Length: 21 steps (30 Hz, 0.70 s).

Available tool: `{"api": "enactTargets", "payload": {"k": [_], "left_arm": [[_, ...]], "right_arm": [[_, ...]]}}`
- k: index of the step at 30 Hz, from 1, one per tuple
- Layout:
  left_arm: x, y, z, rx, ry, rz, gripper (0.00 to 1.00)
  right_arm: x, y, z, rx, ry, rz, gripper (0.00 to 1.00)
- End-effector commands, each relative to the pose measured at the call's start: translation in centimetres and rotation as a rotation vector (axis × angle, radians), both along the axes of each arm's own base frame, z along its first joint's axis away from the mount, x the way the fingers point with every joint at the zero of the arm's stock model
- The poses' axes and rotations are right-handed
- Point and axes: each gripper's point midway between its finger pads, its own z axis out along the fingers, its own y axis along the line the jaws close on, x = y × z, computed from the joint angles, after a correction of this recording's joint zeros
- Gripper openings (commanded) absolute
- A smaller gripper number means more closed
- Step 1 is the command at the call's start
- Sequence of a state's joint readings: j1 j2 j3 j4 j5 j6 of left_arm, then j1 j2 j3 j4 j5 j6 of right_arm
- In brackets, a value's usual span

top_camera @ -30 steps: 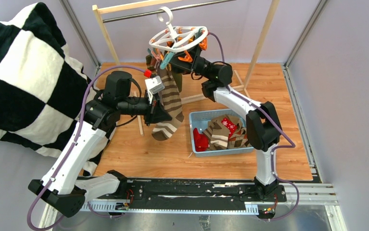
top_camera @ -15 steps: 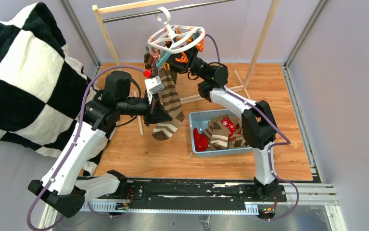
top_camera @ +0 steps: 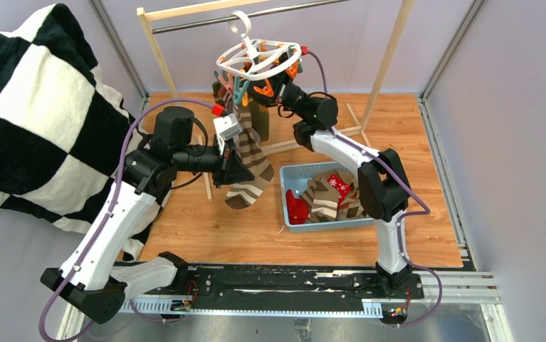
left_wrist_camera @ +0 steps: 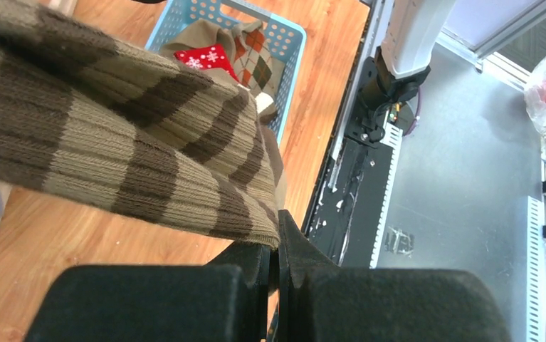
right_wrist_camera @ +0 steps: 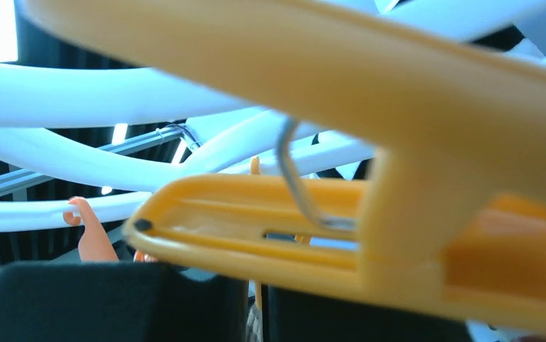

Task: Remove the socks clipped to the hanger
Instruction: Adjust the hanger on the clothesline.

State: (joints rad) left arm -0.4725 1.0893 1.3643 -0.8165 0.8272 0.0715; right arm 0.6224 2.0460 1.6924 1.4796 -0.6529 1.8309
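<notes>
The white hanger (top_camera: pixel 252 48) hangs from the rod, with orange and teal clothespins under its rings. A taupe-brown striped sock (top_camera: pixel 250 153) hangs clipped to it, and an olive sock (top_camera: pixel 261 114) hangs behind. My left gripper (top_camera: pixel 238 173) is shut on the striped sock's (left_wrist_camera: pixel 113 142) lower edge, pinched at the tips (left_wrist_camera: pixel 278 235). My right gripper (top_camera: pixel 273 87) sits just under the hanger among the orange clothespins. In the right wrist view its jaws (right_wrist_camera: pixel 258 299) are nearly together under a large orange clothespin (right_wrist_camera: pixel 291 214) and the hanger's white bars (right_wrist_camera: pixel 77 96). I cannot tell whether they pinch anything.
A blue basket (top_camera: pixel 327 224) on the wooden floor right of the striped sock holds several socks (top_camera: pixel 330 196), one of them red with snowflakes (left_wrist_camera: pixel 206 58). A black-and-white checkered blanket (top_camera: pixel 35 107) fills the left side. The wooden rack's right post (top_camera: pixel 391 50) stands behind the right arm.
The right gripper's jaws have closed, and it has moved slightly left under the hanger, which shifted slightly left. The left gripper still holds the striped sock.
</notes>
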Motion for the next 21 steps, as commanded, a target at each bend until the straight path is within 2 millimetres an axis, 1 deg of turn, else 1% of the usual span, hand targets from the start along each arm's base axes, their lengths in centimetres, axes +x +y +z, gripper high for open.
{"api": "enactTargets", "payload": {"k": [1,2,3,4,6,7,8,10,11,12,13,15,16,18,19,20,21], "left_arm": [[0.1,0.8,-0.5,0.021,-0.001,0.056,0.05],[0.7,1.2,-0.8,0.042,-0.016,0.096,0.17],[1.5,1.6,-0.9,0.064,-0.031,0.139,0.32],[2.2,2.0,-1.1,0.086,-0.050,0.180,0.41],[3.3,2.8,-1.2,0.121,-0.085,0.248,0.50],[3.8,3.1,-1.3,0.132,-0.094,0.271,0.49],[4.0,3.2,-1.2,0.135,-0.103,0.281,0.45],[4.0,3.0,-1.0,0.122,-0.103,0.280,0.28],[4.0,2.9,-0.9,0.114,-0.100,0.276,0.20],[3.9,2.7,-0.8,0.105,-0.093,0.273,0.15],[3.9,2.6,-0.8,0.100,-0.088,0.268,0.12],[3.9,2.5,-0.9,0.098,-0.078,0.264,0.12],[3.9,2.5,-0.9,0.097,-0.079,0.264,0.17],[4.1,2.4,-0.7,0.093,-0.084,0.270,0.48],[4.2,2.4,-0.5,0.089,-0.089,0.272,0.58],[4.3,2.4,-0.2,0.084,-0.096,0.274,0.65],[4.5,2.3,0.3,0.071,-0.107,0.280,0.71]], "right_arm": [[-1.1,-0.5,0.7,-0.008,-0.047,-0.038,0.05],[-0.9,-0.5,0.5,-0.027,-0.051,-0.057,0.04],[-0.9,-0.5,0.3,-0.046,-0.055,-0.074,0.03],[-0.8,-0.5,0.2,-0.063,-0.057,-0.091,0.02],[-0.8,-0.6,0.1,-0.085,-0.063,-0.114,0.00],[-0.7,-0.7,0.1,-0.093,-0.064,-0.123,0.00],[-0.6,-0.6,0.0,-0.101,-0.065,-0.129,0.00],[-0.6,-0.7,0.0,-0.118,-0.070,-0.149,0.00],[-0.4,-0.6,-0.3,-0.135,-0.067,-0.160,0.00],[-0.5,-0.7,-0.2,-0.144,-0.080,-0.175,0.00],[-0.5,-0.7,-0.4,-0.155,-0.080,-0.184,0.00],[-0.5,-0.8,-0.4,-0.166,-0.080,-0.196,0.00],[-0.4,-1.0,-0.3,-0.169,-0.081,-0.201,0.00],[-0.5,-1.0,-0.3,-0.182,-0.093,-0.215,0.00],[-0.6,-1.0,-0.2,-0.192,-0.101,-0.226,0.00],[-0.5,-1.0,-0.3,-0.209,-0.108,-0.241,0.00],[-0.4,-0.9,-0.5,-0.231,-0.105,-0.252,0.00]]}}
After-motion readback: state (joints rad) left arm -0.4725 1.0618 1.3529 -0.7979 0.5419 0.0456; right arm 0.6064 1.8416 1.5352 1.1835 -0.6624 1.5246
